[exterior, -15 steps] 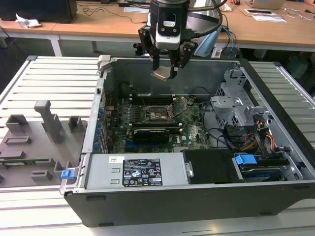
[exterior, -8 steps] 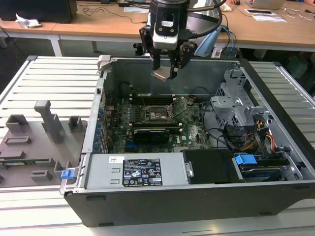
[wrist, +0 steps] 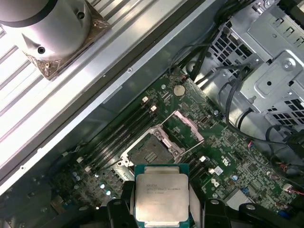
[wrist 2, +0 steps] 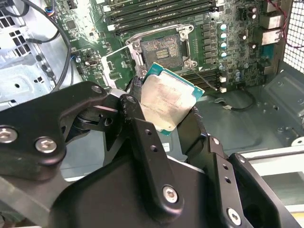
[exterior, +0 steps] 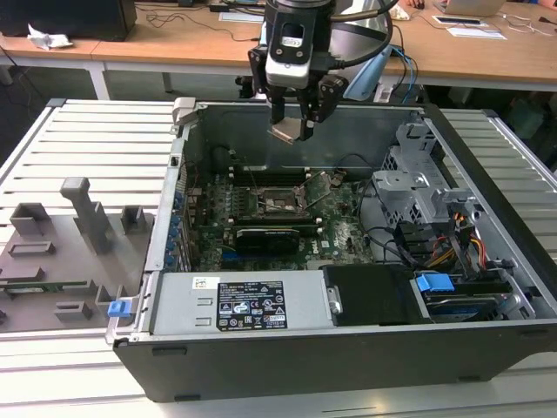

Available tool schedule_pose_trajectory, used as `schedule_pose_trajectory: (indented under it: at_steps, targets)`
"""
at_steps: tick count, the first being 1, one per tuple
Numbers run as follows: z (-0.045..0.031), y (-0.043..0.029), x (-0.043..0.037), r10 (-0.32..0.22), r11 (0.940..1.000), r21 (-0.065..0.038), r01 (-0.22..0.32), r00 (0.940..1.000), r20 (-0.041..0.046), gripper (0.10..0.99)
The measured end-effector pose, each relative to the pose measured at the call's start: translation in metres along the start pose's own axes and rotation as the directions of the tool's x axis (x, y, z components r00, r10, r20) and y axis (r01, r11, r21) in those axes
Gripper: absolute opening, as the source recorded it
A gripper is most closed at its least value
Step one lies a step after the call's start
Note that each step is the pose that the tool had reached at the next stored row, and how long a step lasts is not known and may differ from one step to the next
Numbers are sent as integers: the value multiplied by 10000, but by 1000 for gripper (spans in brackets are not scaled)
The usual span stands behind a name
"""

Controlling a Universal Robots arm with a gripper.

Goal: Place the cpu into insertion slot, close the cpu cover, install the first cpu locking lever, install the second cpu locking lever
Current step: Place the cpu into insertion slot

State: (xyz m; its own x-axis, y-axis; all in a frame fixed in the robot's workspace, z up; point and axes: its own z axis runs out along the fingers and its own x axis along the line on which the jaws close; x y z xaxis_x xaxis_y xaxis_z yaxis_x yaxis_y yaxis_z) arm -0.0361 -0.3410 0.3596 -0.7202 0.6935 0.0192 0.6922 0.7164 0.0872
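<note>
Two black fingers (wrist 2: 142,137) squeeze the cpu (wrist 2: 168,102) by its sides in the second wrist view, yet the jaws are spread wide and hold the chip tight. Its silver top faces that camera, and a thin green edge peeks out. The first wrist view looks down past the chip to the insertion slot (wrist: 149,153) on the green board (wrist: 228,142). The slot's dark middle is showing, and the cpu cover (wrist: 187,127) is flipped up beside it. That view also shows a round silver battery (wrist: 178,89) and a grey metal cage (wrist: 270,80). The exterior view shows the whole open computer case (exterior: 348,357) on a slatted table (exterior: 96,139), with a grey holder (exterior: 52,261) full of blocks on the exterior view's left. There the gripper (exterior: 290,131) hangs up high and points down, near the far wall of the case. The cpu is tilted in the air, well apart from the slot below.
</note>
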Motion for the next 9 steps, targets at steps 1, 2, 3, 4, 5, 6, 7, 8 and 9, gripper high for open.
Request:
schedule_pose_trajectory:
  at_steps: [1, 2, 3, 4, 5, 6, 7, 8, 9]
  targets:
    - [0, 0, 0, 41, 10000, -1, -41, 10000, 3, 541]
    - [0, 0, 0, 95, 10000, -1, -95, 10000, 8, 541]
    - [0, 0, 0, 134, 9999, -2, -134, 9999, 12, 541]
    - [1, 0, 0, 184, 9998, -3, -184, 9998, 16, 541]
    - [1, 0, 0, 224, 9997, -4, -224, 9997, 20, 541]
    - [1, 0, 0, 257, 9997, -5, -257, 9997, 23, 541]
    - [2, 0, 0, 307, 9995, -6, -307, 9995, 26, 541]
    - [2, 0, 0, 341, 9994, -7, -341, 9994, 30, 541]
    - [2, 0, 0, 373, 9993, -7, -373, 9993, 32, 541]
